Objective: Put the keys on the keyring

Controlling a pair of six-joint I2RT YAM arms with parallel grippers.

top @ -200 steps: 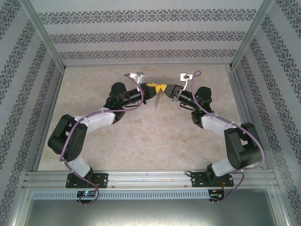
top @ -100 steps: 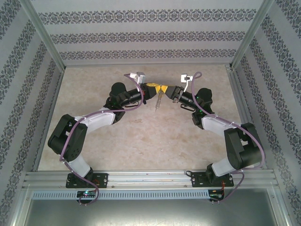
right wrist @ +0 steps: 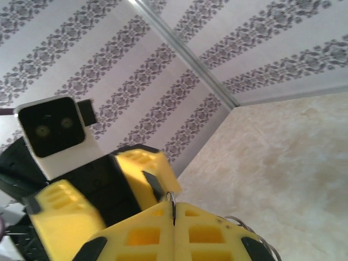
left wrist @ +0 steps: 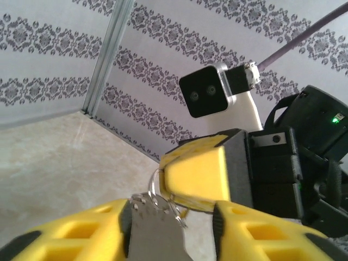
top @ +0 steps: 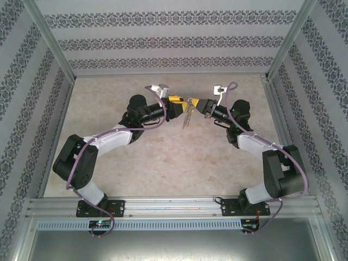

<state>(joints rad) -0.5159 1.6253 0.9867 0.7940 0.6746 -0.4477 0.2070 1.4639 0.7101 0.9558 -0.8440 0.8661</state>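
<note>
Keyring in R claw pinch

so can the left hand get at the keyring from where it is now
Probably yes. The keyring hangs from the shut right hand, and the open left hand faces it close by, with nothing between them.

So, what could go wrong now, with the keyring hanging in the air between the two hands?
1. The right hand pinches the keyring only by a thin wire loop at its fingertips, and the left hand is open; the loop may slip and all would drop to the table.
2. The flat grey toothed piece hangs close to the left fingers; a move of that hand may snag it.
</note>
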